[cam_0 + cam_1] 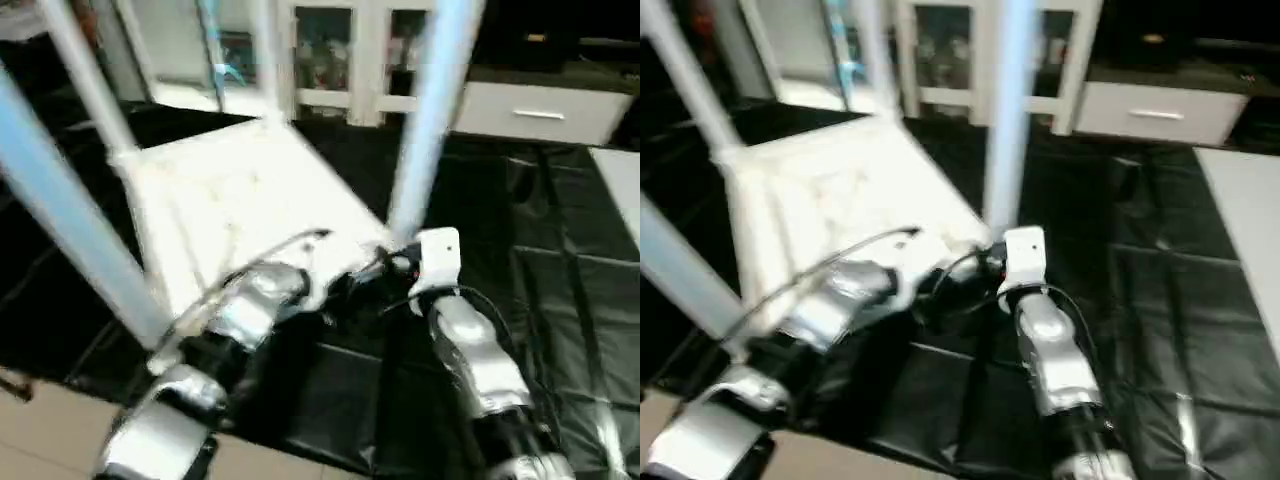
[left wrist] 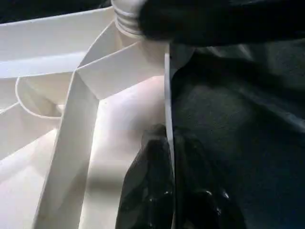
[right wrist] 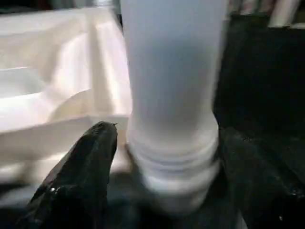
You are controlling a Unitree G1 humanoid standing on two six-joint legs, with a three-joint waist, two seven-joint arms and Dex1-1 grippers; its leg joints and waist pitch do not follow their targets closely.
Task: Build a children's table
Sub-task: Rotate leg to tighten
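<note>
Two silver forearms point(image 1: 250, 310) reach forward over the near edge of the black-draped tabletop point(image 1: 560, 290), and both end at the same corner of the children's table.

The white table top point(image 1: 235, 205) lies upside down on the black cloth, its ribbed underside facing up, set at a slant to the tabletop's edges. Its long axis runs from the far left toward the near right. Three legs are plainly standing in their corner sockets, their long axes pointing up and out of the picture: one nearest on the left point(image 1: 70, 215), one at the far left corner point(image 1: 90, 85), and one at the near right corner point(image 1: 430, 110). A fourth pale post farther back is another leg.

The left gripper point(image 2: 170, 176) is clenched on the thin upright rim of the table top, one black finger on each side of that edge, close to the near right socket.

The right gripper point(image 3: 167, 157) is at the foot of the near right leg point(image 3: 174, 95), where the ridged end enters the socket. Its two black fingers point(image 3: 90, 162) stand apart on either side of the tube, close against it; whether they actually press on it I cannot tell.

White cabinets point(image 1: 350, 60) stand beyond the tabletop's far edge.
</note>
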